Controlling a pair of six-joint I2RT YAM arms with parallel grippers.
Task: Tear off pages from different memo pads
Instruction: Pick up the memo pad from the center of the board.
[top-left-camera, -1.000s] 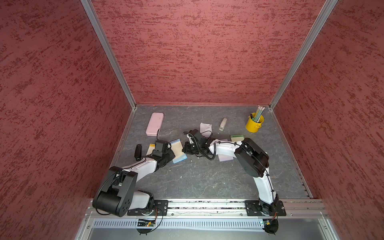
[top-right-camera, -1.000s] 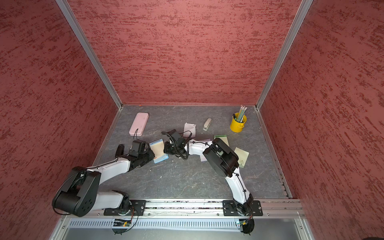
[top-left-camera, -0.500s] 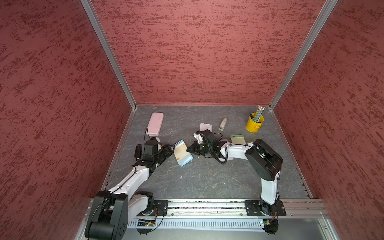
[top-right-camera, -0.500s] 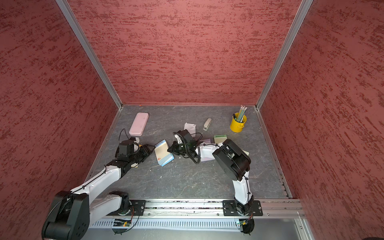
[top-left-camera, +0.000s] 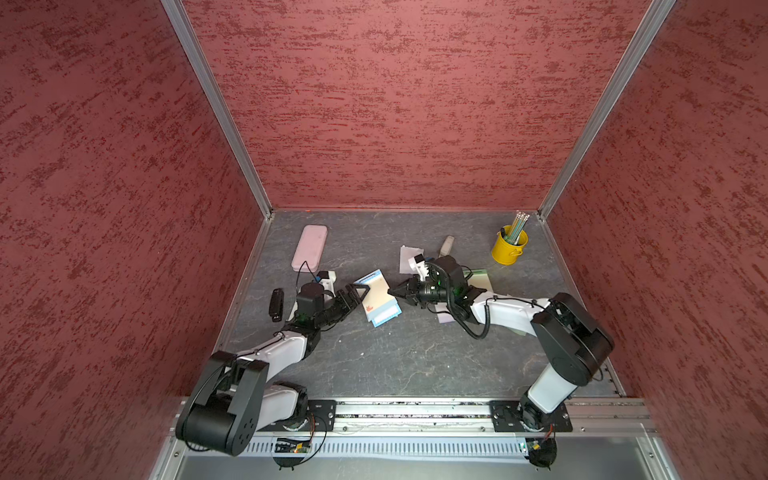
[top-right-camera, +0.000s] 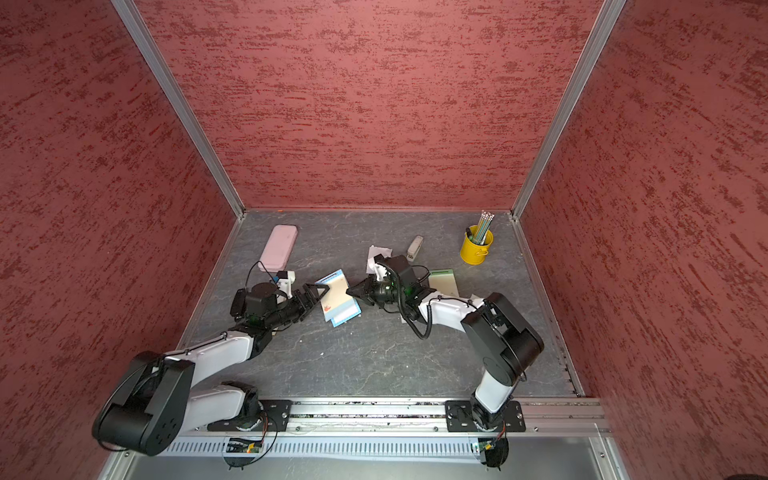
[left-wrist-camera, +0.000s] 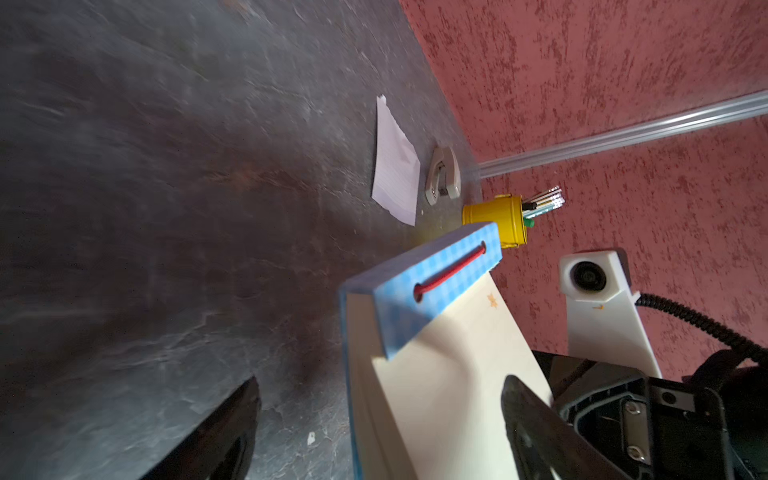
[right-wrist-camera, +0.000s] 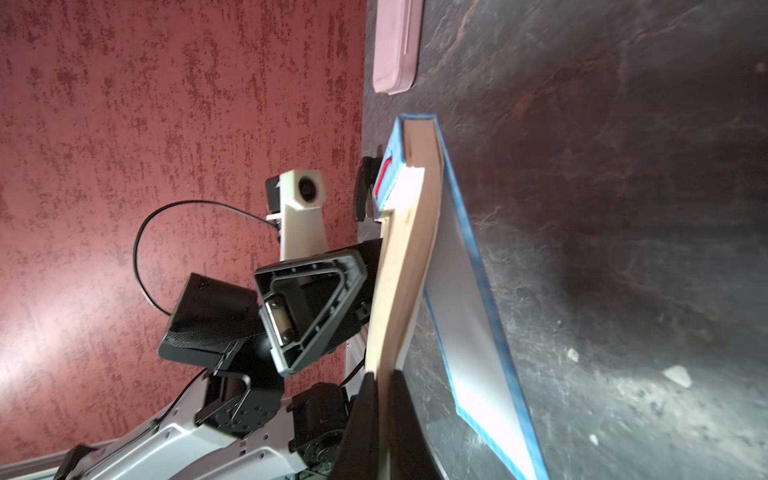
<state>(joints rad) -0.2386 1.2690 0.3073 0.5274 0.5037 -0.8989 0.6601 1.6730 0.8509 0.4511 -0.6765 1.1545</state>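
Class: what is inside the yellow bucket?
A bundle of pencils stands in the yellow bucket, ends above the rim. Its wall hides their lower parts and the bottom.

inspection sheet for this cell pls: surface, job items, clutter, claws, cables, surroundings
Surface: grey slate-look table, a few pale scraps.
Job's things: blue-strip pad mid-table, cream pages raised off a blue-edged sheet; green-strip pad beside the right arm; loose pale page next to the stapler; lilac sheet partly under the right arm.
Clutter: pink case, stapler, yellow pencil cup, small black object by the left arm.
Claws: left claw open, jaws either side of the blue-strip pad; right claw shut on its cream page edge.
Cables: black loop at left wrist; coiled lead off right arm.
Surroundings: red textured walls, aluminium rail; nothing else seen.
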